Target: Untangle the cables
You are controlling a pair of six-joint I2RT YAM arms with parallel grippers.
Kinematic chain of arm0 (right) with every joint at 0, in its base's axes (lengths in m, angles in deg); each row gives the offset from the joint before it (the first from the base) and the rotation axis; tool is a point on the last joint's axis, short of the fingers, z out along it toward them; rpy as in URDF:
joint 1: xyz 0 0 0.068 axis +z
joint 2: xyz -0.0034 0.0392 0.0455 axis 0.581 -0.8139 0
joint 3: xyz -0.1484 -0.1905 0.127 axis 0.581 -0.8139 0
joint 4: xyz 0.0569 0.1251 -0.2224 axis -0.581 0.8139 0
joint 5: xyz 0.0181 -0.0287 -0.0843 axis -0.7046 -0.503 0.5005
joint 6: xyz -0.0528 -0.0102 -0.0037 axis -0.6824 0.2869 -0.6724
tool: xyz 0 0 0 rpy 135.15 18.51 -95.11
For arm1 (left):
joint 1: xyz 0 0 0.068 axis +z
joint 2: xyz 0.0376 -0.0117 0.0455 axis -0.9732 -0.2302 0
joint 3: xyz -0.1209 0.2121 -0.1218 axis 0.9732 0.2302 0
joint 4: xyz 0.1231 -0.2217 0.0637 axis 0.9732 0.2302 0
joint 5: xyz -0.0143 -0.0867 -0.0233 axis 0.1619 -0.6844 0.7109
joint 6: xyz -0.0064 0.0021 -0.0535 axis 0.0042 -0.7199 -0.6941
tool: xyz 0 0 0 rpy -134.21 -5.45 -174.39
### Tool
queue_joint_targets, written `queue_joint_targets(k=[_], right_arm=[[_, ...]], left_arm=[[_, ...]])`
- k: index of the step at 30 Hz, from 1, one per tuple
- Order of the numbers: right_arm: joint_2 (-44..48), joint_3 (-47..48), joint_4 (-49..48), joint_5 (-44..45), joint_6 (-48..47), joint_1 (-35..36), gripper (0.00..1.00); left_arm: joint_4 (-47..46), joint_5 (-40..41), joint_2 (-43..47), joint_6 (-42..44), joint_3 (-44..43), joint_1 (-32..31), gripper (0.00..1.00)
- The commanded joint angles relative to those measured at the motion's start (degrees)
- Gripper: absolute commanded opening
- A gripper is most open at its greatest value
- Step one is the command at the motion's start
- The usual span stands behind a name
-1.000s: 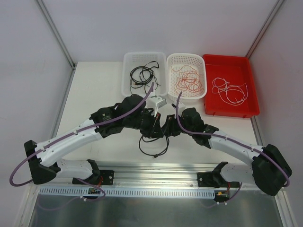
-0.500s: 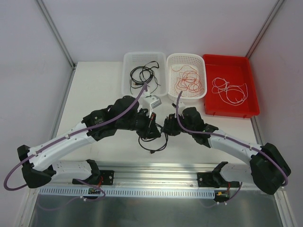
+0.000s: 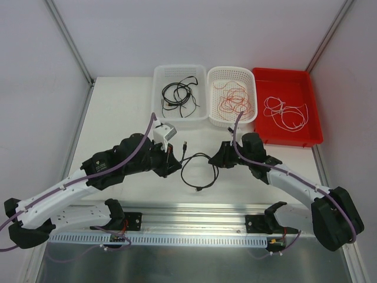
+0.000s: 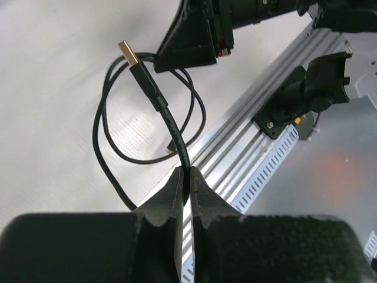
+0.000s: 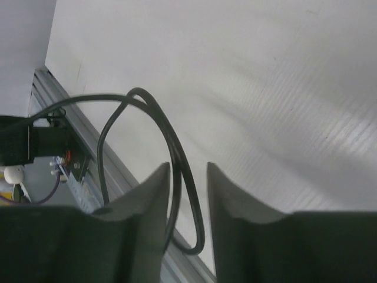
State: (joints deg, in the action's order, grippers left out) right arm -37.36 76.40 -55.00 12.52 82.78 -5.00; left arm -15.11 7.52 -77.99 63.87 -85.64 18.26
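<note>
Looping from the left gripper (image 4: 189, 175), pinched black cable (image 4: 172, 128) enters the right gripper (image 5: 187, 167).

Overhead view down onto table (image 3: 118, 118), wrist views close, all sharing black cable (image 4: 169, 128)

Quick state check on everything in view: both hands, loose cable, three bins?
left hand: shut on the black cable, behind its plug.
right hand: open, fingers astride that cable's loop.
black cable: one loose loop hanging above the table.
left basket: holds tangled black cables.
middle basket: holds orange cables.
red tray: holds white cables.
</note>
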Motion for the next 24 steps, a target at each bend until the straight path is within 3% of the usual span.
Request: queue_joint_targets(k=[1, 6, 12, 15, 20, 24], right_arm=[[3.3, 2.2, 0.6, -3.9, 0.2, -0.3, 0.39], [10.2, 5.3, 10.2, 0.3, -2.9, -0.3, 0.70], [23.9, 8.4, 26.1, 9.5, -8.0, -0.3, 0.92], [30.8, 9.0, 35.0, 15.1, -9.4, -0.4, 0.99], [39.3, 9.1, 43.0, 19.8, -9.7, -0.3, 0.97], [45.1, 9.4, 48.6, 23.2, -9.8, -0.3, 0.97]], left_arm=[[-1.4, 6.2, -2.6, 2.0, -5.1, 0.3, 0.00], [-1.3, 9.1, -9.7, 10.2, -19.3, 0.7, 0.00], [-1.4, 11.7, -17.3, 18.5, -37.6, 4.0, 0.00], [-2.0, 12.5, -22.3, 21.7, -45.4, 8.6, 0.00], [-7.3, 13.0, -29.3, 28.0, -55.4, 16.1, 0.00], [-9.7, 9.9, -40.3, 29.3, -64.1, 22.4, 0.00]])
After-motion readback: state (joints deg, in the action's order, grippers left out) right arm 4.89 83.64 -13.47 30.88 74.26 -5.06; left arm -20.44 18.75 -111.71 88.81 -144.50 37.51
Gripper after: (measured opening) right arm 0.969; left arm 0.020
